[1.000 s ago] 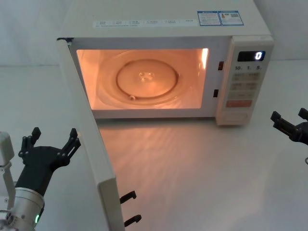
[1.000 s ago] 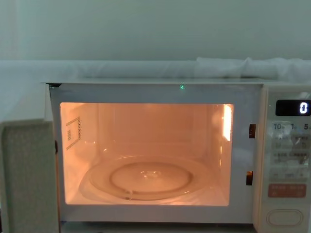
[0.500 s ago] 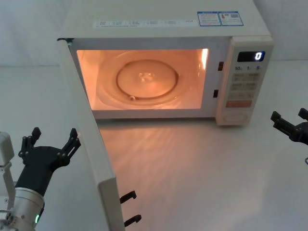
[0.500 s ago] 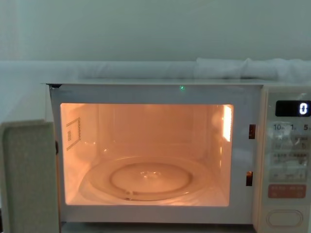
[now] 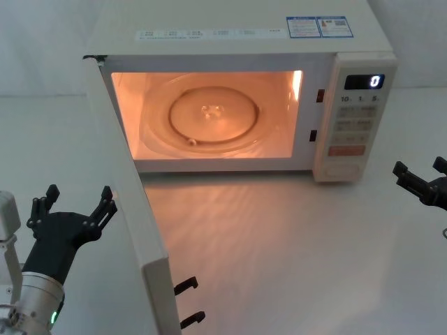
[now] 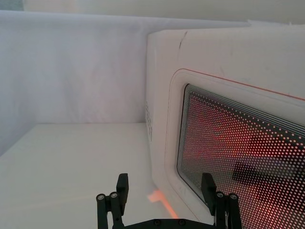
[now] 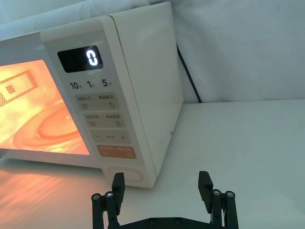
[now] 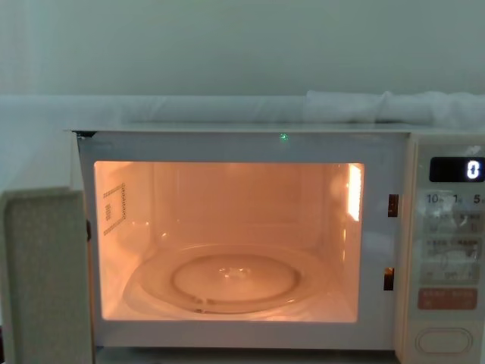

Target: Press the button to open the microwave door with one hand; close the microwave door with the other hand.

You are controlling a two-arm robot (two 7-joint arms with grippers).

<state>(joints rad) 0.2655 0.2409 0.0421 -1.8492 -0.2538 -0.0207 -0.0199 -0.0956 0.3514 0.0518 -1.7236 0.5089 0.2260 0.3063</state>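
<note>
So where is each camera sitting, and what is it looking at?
Head: high up, looking down at the open microwave door; left claw and right claw show.
Chest: low, facing the lit oven cavity.
Left wrist: behind its claw, facing the door's window.
Right wrist: behind its claw, facing the button.
Head and chest share the turntable.

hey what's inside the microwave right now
The door is swung open and the lit cavity holds just a round glass turntable on the floor, nothing on it. A perforated vent shows on the left wall. The ceiling and the near front corners are hidden by the frame.
</note>
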